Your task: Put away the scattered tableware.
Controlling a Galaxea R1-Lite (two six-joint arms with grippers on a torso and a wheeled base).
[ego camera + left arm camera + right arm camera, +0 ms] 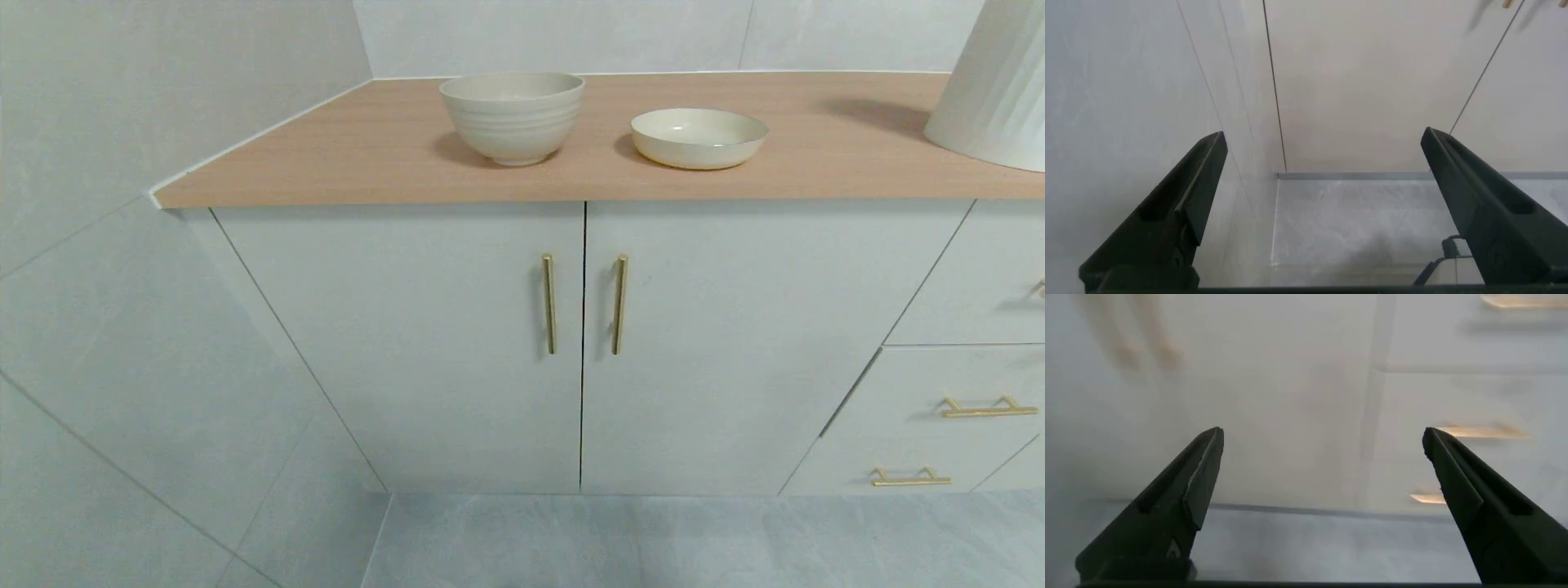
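Sitting apart on the wooden countertop (pixel 326 155), a deep ribbed bowl (pixel 513 114) is resting toward the corner wall and a shallow dish (pixel 699 137) is lying near it on the right, with a white fluted container (pixel 992 90) standing farther right. Below them, two cabinet doors (pixel 424 343) are standing closed, their upright gold handles (pixel 549 304) flanking the centre seam, beside drawers (pixel 963 384). The left gripper (pixel 1323 137) is hanging low before the cabinet near the floor, jaws spread wide and gripping nothing, while the right gripper (pixel 1321 434) is facing the doors and drawers, jaws equally wide and empty.
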